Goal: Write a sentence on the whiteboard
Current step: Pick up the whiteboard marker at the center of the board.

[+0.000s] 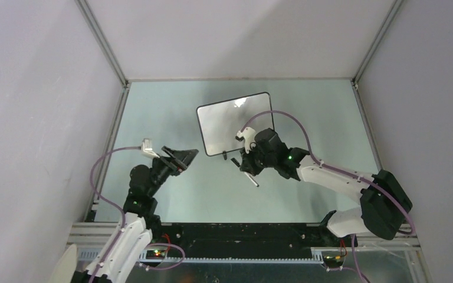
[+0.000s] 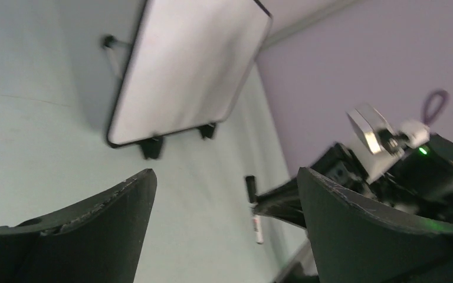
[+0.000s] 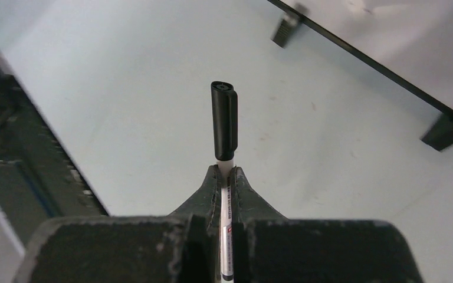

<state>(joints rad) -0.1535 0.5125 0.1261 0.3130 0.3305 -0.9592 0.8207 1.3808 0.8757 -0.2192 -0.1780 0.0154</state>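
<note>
My right gripper [image 3: 225, 175] pinches the marker [image 3: 224, 121] (black cap on). I see my left gripper [image 2: 225, 177] spread wide; the whiteboard [image 1: 236, 124] stands on the table [image 1: 171, 200] just beyond both.

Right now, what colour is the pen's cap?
The cap is black, on a white pen. The right wrist view shows it best.

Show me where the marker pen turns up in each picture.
Top external: the marker pen sits just below centre, in the right gripper.
Left wrist: marker pen low, just right of middle.
Right wrist: marker pen dead centre, cap outward.
Shared landmark: the whiteboard.
</note>
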